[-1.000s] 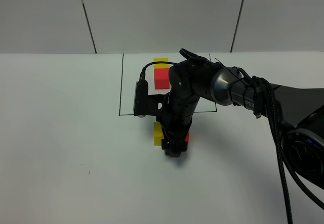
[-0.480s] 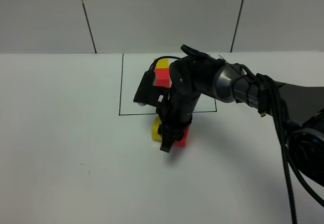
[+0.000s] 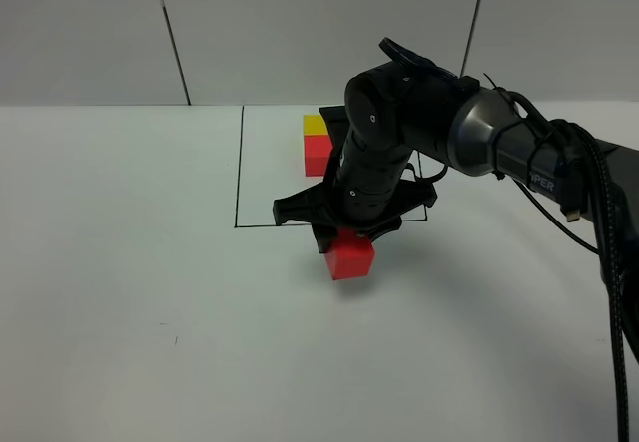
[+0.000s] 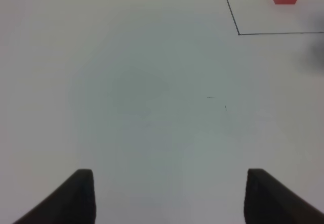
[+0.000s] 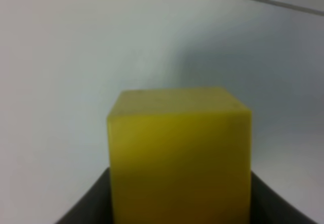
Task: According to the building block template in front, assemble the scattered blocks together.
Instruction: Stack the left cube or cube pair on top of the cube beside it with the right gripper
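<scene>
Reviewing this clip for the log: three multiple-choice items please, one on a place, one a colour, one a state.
1. The nearer red cube is: A up in the right pincer; B inside the black frame; C far left.
2. The cube held with that red one is: A red; B yellow; C blue.
3. The left pincer is: A shut on a cube; B shut, empty; C open, empty.
1 A: the pincer holds it off the table. 2 B: the yellow cube fills the right wrist view. 3 C: its fingers stand apart over bare table.
</scene>
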### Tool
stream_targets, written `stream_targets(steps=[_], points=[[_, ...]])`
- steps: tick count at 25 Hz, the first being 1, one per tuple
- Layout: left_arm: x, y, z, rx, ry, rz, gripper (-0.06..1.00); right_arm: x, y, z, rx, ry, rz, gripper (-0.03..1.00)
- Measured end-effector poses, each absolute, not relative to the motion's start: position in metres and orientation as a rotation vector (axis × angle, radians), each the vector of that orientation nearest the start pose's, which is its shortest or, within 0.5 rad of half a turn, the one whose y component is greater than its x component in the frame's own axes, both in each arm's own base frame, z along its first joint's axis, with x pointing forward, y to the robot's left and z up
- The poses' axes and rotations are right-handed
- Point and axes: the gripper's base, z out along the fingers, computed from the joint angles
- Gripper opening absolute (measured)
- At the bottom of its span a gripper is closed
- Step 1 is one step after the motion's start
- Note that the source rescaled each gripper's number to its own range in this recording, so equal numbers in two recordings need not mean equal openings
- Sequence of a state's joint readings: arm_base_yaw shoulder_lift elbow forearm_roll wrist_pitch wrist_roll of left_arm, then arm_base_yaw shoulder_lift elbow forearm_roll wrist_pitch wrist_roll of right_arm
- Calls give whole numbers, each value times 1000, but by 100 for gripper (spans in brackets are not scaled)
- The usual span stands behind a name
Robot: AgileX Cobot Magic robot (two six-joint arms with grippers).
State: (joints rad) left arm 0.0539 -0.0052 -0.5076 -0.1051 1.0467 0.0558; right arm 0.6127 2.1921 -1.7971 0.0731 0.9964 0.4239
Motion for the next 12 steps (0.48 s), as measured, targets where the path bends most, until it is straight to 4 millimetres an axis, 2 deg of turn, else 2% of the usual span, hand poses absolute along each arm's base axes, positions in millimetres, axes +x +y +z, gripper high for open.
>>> stream_targets(steps=[8, 12], points=[[-6, -9, 281, 7, 2014, -55, 40, 377, 275, 165, 88, 2909, 334, 2], [-6, -9, 281, 7, 2014, -54, 40, 376, 271, 154, 159, 2908, 286, 2]])
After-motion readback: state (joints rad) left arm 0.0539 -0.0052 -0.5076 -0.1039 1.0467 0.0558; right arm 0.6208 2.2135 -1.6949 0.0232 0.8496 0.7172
